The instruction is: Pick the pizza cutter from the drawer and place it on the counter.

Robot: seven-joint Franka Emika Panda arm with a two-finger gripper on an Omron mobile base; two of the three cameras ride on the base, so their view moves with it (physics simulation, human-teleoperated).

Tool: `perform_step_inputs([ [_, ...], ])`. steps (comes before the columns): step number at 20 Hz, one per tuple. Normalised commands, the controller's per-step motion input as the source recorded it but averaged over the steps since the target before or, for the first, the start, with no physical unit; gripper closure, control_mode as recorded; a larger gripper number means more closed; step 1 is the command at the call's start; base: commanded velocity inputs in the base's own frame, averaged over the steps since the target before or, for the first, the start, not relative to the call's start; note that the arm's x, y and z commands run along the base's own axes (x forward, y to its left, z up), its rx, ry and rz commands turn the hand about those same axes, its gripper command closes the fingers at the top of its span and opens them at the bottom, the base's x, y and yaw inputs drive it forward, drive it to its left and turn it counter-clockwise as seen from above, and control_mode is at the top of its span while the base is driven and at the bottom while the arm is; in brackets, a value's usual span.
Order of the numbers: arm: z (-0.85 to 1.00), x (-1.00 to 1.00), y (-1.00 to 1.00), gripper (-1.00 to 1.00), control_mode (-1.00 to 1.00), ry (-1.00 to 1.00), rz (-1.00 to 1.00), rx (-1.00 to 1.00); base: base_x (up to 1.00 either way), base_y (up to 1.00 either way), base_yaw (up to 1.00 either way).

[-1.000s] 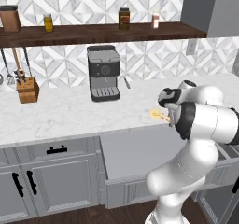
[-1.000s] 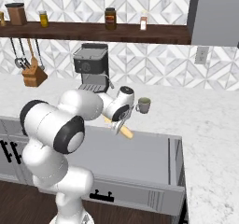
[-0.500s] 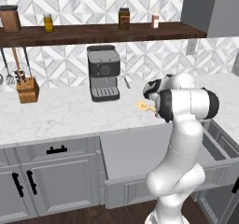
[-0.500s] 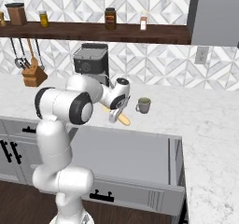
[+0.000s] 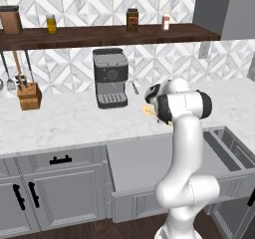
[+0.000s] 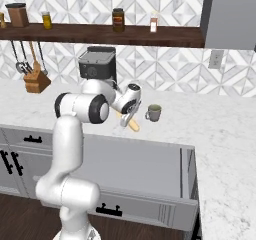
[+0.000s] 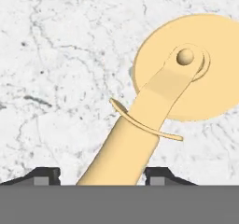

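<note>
The pizza cutter [image 7: 158,101] is yellow-tan, with its round wheel pointing away from the hand and lying close over the white marble counter [image 7: 56,55]. My gripper [image 7: 103,176] is shut on the cutter's handle, one dark fingertip on each side. From the left base view the gripper [image 5: 150,107] hangs over the counter [image 5: 64,123] just right of the coffee machine, with the cutter [image 5: 147,111] at its tip. The right base view shows the gripper [image 6: 126,119] holding the cutter [image 6: 133,126] behind the open grey drawer [image 6: 135,159]. The drawer [image 5: 144,163] has a bare inside.
A black coffee machine [image 5: 110,78] stands on the counter left of the gripper. A grey mug [image 6: 153,113] sits just right of it. A knife block [image 5: 29,94] is at the far left. Above runs a dark wooden shelf [image 5: 109,32] with jars.
The arm has swung the cutter from above the drawer's back edge further back over the counter, toward the coffee machine, and lowered it near the marble.
</note>
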Motion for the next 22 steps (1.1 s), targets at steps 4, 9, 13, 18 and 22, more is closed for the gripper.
perform_step_inputs([
  [4, 0.43, -0.26, 0.00, -1.00, -1.00, -0.23, 0.00, 0.00, 0.00, 0.00, 0.00],
  [9, 0.33, -0.79, 0.19, -1.00, -1.00, -0.22, 0.02, 0.00, 0.00, 0.00, 0.00],
  [13, 0.32, -0.65, 0.18, -1.00, -1.00, -0.15, 0.04, 0.00, 0.00, 0.00, 0.00],
  [18, 0.69, -0.97, 0.20, -1.00, -1.00, -0.29, 0.01, -0.01, 0.00, 0.00, 0.00],
  [22, 0.68, -0.69, 0.26, -1.00, -1.00, -0.23, 0.00, -0.01, 0.00, 0.00, 0.00],
])
